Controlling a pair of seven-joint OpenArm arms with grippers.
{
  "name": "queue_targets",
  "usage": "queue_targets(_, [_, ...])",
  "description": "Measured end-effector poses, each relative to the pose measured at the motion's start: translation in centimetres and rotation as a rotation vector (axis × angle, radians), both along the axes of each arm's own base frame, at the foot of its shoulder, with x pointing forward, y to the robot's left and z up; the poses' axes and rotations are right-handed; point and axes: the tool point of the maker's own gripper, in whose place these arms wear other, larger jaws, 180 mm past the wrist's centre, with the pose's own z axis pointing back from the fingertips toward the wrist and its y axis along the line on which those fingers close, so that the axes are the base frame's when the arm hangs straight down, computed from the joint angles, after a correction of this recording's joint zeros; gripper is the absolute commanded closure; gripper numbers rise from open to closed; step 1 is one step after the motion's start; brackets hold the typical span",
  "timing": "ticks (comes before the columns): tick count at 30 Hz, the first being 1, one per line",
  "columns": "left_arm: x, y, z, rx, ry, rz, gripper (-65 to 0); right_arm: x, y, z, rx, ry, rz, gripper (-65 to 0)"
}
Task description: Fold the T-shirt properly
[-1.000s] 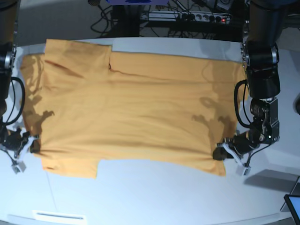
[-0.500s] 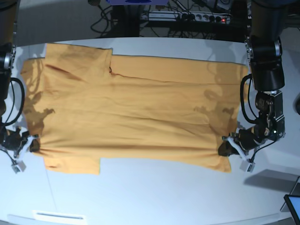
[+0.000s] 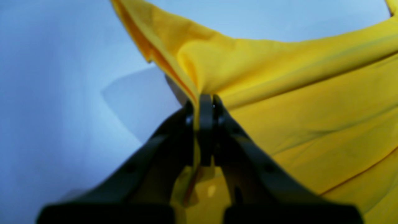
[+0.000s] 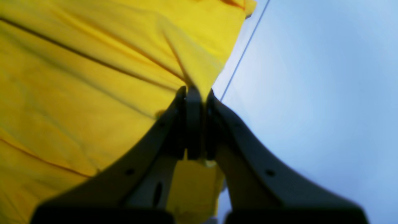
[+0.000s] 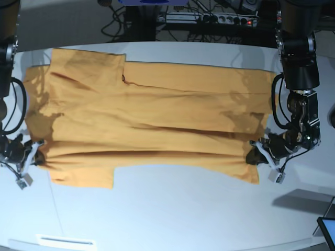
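left claw (image 5: 255, 157), right claw (image 5: 37, 158) each clenched on t-shirt (image 5: 146, 120) edge; shirt's long axis spans claw to claw.

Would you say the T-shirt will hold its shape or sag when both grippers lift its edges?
Likely floppy: the T-shirt already creases between the left gripper and right gripper. Probably light, since a thin pinch of its edge holds it. The unsupported middle would probably sag.

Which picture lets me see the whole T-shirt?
The base view: the T-shirt lies spread across the table, sleeves included. The left and right wrist views each show only a blurry stretch near a pinched edge.
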Motion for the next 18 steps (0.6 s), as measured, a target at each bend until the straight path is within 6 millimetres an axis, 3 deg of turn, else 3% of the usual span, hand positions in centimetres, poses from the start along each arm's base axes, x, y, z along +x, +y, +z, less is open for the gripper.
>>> queue_targets(5, [-0.8, -1.0, 0.4, 0.017, -0.023, -0.036, 0.0, -1.9, -1.5, -0.4, -0.019, 0.022, -0.04, -0.1])
queue_targets(10, [-1.3, -1.0, 0.9, 0.039, -0.042, -0.054, 0.0, -2.3, -1.3, 0.6, -0.029, -0.019, -0.03, -0.1])
queue_targets(18, [-3.0, -1.2, 1.0, 0.083, -0.048, -0.093, 0.0, -4.6, -0.8, -0.5, -0.07, 0.019, 0.004, -0.1])
